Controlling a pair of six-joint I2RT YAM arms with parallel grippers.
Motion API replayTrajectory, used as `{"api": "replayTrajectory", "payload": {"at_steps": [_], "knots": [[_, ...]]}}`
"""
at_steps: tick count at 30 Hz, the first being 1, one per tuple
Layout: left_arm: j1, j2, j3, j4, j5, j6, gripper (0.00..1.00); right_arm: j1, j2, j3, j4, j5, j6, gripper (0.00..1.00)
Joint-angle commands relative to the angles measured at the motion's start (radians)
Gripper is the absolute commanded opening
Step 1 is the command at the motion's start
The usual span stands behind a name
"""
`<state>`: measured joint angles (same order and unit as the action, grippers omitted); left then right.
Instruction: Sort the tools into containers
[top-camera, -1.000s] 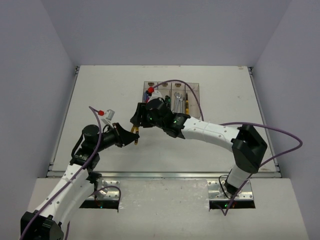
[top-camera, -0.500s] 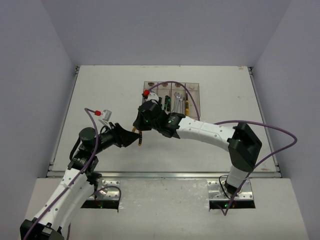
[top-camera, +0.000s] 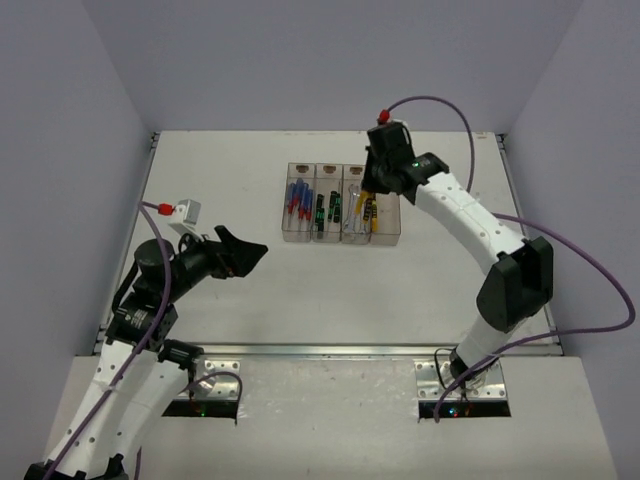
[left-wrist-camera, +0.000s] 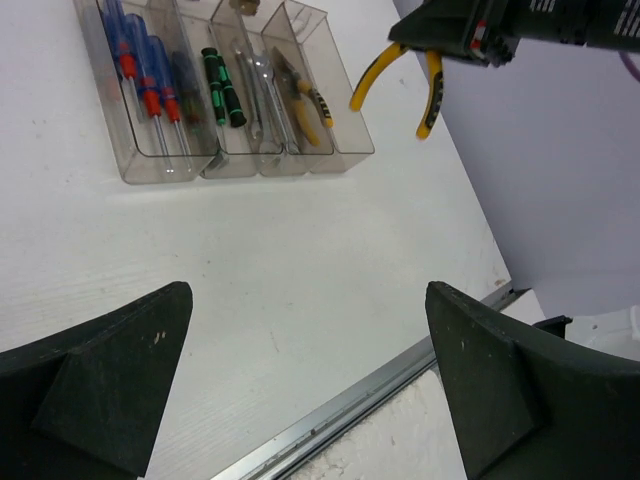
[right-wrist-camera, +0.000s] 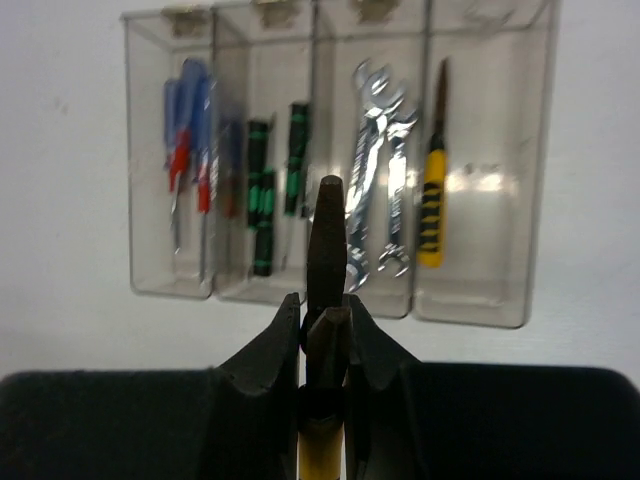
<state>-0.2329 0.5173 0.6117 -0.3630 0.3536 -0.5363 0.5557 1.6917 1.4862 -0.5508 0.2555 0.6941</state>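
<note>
My right gripper (top-camera: 371, 193) hangs over the right end of the containers (top-camera: 300, 238), shut on yellow-handled pliers (left-wrist-camera: 375, 75) whose dark nose (right-wrist-camera: 327, 235) sticks out past the fingertips. The four joined clear bins (right-wrist-camera: 470, 300) hold, from left to right, blue screwdrivers (right-wrist-camera: 188, 160), black-and-green screwdrivers (right-wrist-camera: 262, 195), silver wrenches (right-wrist-camera: 380, 190) and another yellow-handled pliers (right-wrist-camera: 431, 205). My left gripper (top-camera: 246, 255) stands wide open above bare table, well to the left of and nearer than the bins, with nothing between its fingers (left-wrist-camera: 505, 385).
A metal rail (left-wrist-camera: 380, 395) runs along the table's near edge. Grey walls stand on three sides. A purple cable (top-camera: 440, 102) loops up from the right wrist over the far part of the table.
The pliers passed from my left gripper to my right one. The right arm swung them from mid-table up over the bins. The left gripper opened and drew back to the left.
</note>
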Motion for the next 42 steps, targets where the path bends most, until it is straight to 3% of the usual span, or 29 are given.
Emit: {"api": "replayTrajectory", "payload": {"at_steps": [1,6,10,21,23,28,31,38,42], "knots": [[-0.003,0.041,0.115,-0.118,-0.019,0.091,1.00,-0.150,0.066,0.189,-0.174,-0.011,-0.177,0.00],[-0.005,0.094,0.222,-0.190,-0.094,0.231,1.00,-0.269,0.304,0.506,-0.325,-0.125,-0.293,0.00],[-0.005,0.076,0.171,-0.141,-0.130,0.214,1.00,-0.295,0.458,0.644,-0.404,-0.157,-0.323,0.00],[-0.005,-0.003,0.106,-0.101,-0.117,0.194,1.00,-0.312,0.656,0.716,-0.417,-0.150,-0.355,0.01],[-0.005,-0.006,0.104,-0.100,-0.111,0.194,1.00,-0.316,0.676,0.725,-0.414,-0.141,-0.354,0.12],[-0.006,0.000,0.103,-0.100,-0.099,0.197,1.00,-0.319,0.685,0.726,-0.409,-0.131,-0.347,0.62],[-0.006,-0.003,0.102,-0.099,-0.099,0.196,1.00,-0.318,0.665,0.725,-0.411,-0.125,-0.343,0.78],[-0.006,-0.010,0.102,-0.100,-0.118,0.192,1.00,-0.319,0.487,0.632,-0.406,-0.135,-0.340,0.83],[-0.003,-0.003,0.108,-0.098,-0.160,0.189,1.00,-0.316,0.226,0.414,-0.328,-0.191,-0.346,0.97]]}}
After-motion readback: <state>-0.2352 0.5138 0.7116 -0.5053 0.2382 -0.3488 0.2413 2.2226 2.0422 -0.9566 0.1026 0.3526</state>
